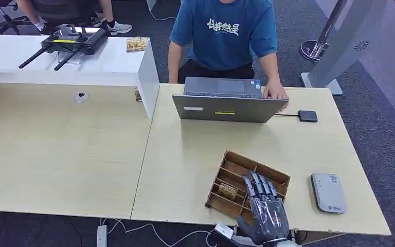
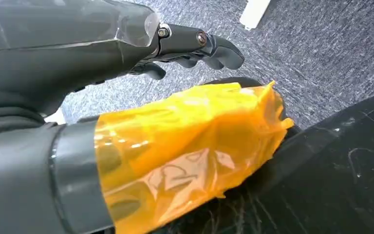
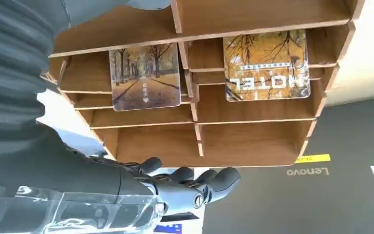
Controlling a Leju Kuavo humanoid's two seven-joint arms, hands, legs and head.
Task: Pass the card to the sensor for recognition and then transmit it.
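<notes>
A wooden card rack (image 1: pixel 236 163) lies near the table's front edge. One yellow-brown card (image 1: pixel 228 191) shows in its left compartments. My right hand (image 1: pixel 264 211) hovers over the rack's near right part, fingers stretched forward and apart, holding nothing. In the right wrist view the rack (image 3: pixel 253 141) holds two cards: a tree-avenue card (image 3: pixel 144 75) and a card printed HOTEL (image 3: pixel 267 66). The fingers (image 3: pixel 195 185) of that hand extend over the rack's compartments. A flat grey sensor (image 1: pixel 328 192) lies to the right of the rack. My left hand (image 2: pixel 190 44) hangs over the carpet, empty.
A grey laptop (image 1: pixel 229 105) stands open at the table's far side, with a person in a blue shirt (image 1: pixel 223 31) behind it. A small black box (image 1: pixel 307 116) on a cable sits to its right. A white counter (image 1: pixel 108 67) with a black controller (image 1: pixel 74 41) stands at the back left.
</notes>
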